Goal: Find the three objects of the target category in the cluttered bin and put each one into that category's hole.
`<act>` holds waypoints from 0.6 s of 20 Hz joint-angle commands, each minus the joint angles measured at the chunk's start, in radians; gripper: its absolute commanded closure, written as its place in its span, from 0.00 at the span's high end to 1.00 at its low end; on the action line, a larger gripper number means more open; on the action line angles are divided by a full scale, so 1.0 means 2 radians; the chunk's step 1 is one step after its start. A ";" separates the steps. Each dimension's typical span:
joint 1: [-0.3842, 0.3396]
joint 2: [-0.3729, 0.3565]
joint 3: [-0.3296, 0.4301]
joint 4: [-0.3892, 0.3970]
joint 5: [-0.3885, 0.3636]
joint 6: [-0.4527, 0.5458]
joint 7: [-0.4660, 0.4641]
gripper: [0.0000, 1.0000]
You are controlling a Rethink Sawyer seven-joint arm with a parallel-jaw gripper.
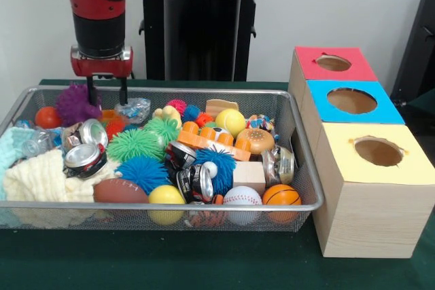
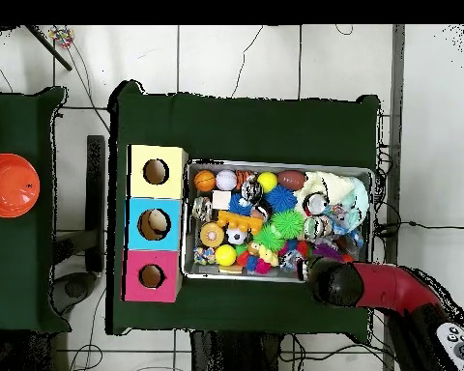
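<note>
The cluttered bin is a silver wire-mesh basket (image 1: 299, 168), full of toys: spiky balls, cans, sports balls, cloths; it also shows in the overhead view (image 2: 191, 217). Three wooden boxes with holes stand beside it: red (image 1: 333, 63), blue (image 1: 352, 101), yellow (image 1: 378, 151). My gripper (image 1: 106, 92) hangs over the bin's far left corner, open and empty, its two fingers (image 1: 90, 90) just above a purple spiky ball (image 1: 75, 105) and an orange toy (image 1: 109, 116). In the overhead view the arm (image 2: 337, 282) covers the gripper.
In the overhead view an orange bowl (image 2: 10, 185) sits on a second green table at the left. The boxes (image 2: 155, 223) line the bin's side. Cables lie on the floor around the table.
</note>
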 commanded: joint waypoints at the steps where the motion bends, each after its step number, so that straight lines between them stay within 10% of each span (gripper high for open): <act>1: -0.024 0.037 0.058 0.040 -0.018 0.036 -0.081 1.00; 12: -0.063 0.066 0.096 0.090 0.046 0.009 -0.014 1.00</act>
